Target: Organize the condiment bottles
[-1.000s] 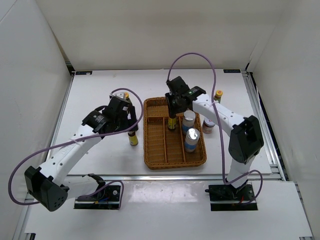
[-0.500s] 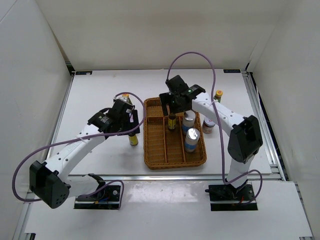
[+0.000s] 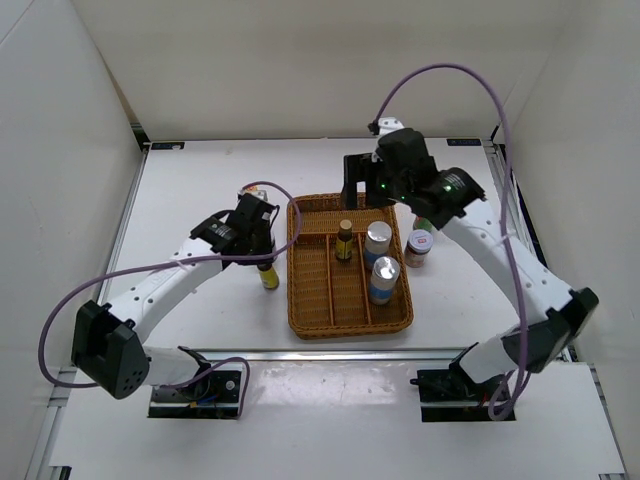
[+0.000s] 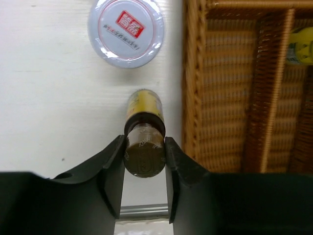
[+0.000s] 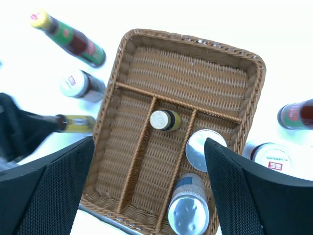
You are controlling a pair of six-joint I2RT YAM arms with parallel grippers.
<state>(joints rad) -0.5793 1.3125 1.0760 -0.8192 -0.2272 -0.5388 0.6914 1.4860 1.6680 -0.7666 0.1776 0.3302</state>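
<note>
My left gripper is shut on the cap of a small brown yellow-labelled bottle that stands on the table just left of the wicker tray; the same bottle shows under the left gripper from above. My right gripper hangs open and empty high over the tray. In the tray stand a second small brown bottle in the middle compartment and two silver-topped cylinders in the right one.
Left of the tray stand a tall yellow-capped bottle and a white-lidded jar. Right of it stand another tall bottle and a second jar. White walls enclose the table on three sides.
My right gripper let go of the brown bottle in the tray, opened, and rose back and to the right. My left gripper closed on the brown bottle beside the tray.
</note>
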